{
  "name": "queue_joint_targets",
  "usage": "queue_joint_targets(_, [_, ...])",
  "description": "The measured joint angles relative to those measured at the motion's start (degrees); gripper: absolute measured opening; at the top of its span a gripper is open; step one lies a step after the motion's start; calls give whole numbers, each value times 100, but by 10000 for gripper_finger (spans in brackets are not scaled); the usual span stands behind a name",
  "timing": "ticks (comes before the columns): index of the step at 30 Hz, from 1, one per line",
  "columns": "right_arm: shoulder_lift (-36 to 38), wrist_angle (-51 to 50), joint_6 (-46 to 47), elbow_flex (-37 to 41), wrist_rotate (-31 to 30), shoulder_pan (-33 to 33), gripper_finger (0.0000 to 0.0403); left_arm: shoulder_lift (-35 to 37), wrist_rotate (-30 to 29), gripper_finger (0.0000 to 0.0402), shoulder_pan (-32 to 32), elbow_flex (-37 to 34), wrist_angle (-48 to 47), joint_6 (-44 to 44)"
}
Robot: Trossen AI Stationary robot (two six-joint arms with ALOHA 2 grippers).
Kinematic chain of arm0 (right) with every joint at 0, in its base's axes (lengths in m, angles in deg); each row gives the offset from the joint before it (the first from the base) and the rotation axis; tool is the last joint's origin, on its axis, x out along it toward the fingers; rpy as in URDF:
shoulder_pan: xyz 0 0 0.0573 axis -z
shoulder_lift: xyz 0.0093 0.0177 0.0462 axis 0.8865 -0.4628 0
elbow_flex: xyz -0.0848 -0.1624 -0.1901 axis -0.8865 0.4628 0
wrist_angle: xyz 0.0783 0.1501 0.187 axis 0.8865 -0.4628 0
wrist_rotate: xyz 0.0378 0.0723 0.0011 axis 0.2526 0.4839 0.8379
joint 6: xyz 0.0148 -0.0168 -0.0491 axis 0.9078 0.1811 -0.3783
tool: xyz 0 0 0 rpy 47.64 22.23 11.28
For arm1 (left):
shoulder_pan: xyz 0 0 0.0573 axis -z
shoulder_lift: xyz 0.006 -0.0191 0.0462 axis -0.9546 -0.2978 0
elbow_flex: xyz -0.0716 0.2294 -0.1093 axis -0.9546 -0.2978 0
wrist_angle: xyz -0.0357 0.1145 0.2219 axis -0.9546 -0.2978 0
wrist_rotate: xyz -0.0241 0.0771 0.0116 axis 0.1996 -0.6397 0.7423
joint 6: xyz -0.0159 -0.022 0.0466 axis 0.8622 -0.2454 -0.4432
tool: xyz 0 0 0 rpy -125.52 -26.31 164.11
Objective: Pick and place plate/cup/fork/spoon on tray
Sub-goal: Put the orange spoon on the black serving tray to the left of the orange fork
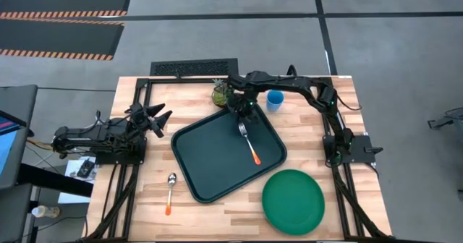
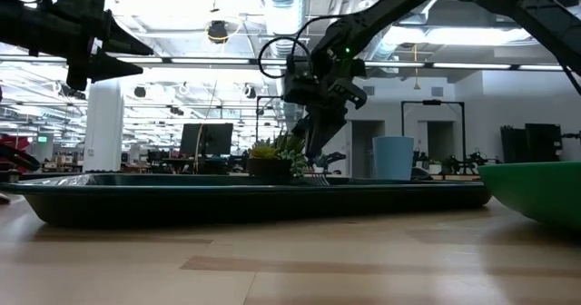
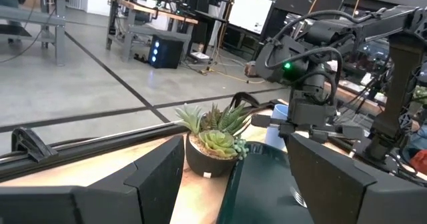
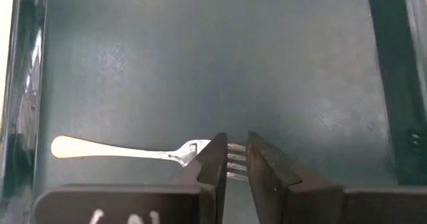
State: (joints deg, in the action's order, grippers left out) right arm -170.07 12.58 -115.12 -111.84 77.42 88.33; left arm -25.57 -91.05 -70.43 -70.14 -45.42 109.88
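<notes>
The fork point(image 1: 249, 143) lies flat on the dark tray point(image 1: 210, 171), tines toward the far edge and orange handle toward the near edge. My right gripper point(image 1: 242, 115) points down over the tines point(image 4: 235, 159), its fingers only a narrow gap apart, one on each side of them along the fork's length. The spoon point(image 1: 170, 191) lies on the table left of the tray's near corner. The green plate point(image 1: 293, 201) rests on the table at the near right. The light-blue cup point(image 1: 275, 100) stands behind the tray. My left gripper point(image 1: 165, 120) is open and empty, left of the tray. My right gripper stands from above over the fork's tined end point(image 4: 235, 159), and the tines show in the gap between its fingertips. I cannot tell whether the tips touch them. The fork lies flat on the tray floor.
A small potted succulent point(image 1: 222, 93) stands at the tray's far corner, close to my right gripper and the cup. Black frame rails run along the table's left point(image 1: 123, 178) and right point(image 1: 347, 192) sides. There is bare wood between the spoon and the plate.
</notes>
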Motion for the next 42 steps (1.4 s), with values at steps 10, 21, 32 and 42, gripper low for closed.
queue_joint_targets(10, [11, -1251, 448, -1569, 31, -371, 83, -173, 1710, 254, -2, 0, -37, 520])
queue_joint_targets(21, [11, -3036, 603, -2854, 19, -1122, 83, -2483, 3869, 254, 381, 347, -614, 2230])
queue_joint_targets(32, [85, -3535, 1674, -3090, 14, -1437, 83, -5274, 3816, 254, 1254, 2712, -4093, 4076])
queue_joint_targets(42, [74, -3443, 1746, -3086, 11, -1699, 83, -7142, 3580, 254, 2769, 3103, -3822, 6679])
